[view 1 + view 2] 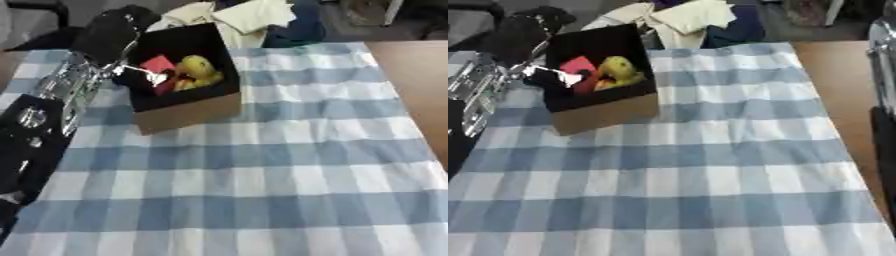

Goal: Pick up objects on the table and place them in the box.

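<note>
1. Box [188, 107]: on the tabletop [262, 190], far left; it contains a yellow item [199, 70] and a red item [159, 64].
2. Left robot hand [144, 75]: over the box's left rim; finger state cannot be determined.
3. Left arm [61, 95]: extends along the left edge.

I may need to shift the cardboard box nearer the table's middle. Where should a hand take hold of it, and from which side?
Probably the box's bare right wall, near the top rim, coming from the right. The box stands upright and open-topped, so fingers could hook over that edge. The left hand already reaches in over the left side.
</note>
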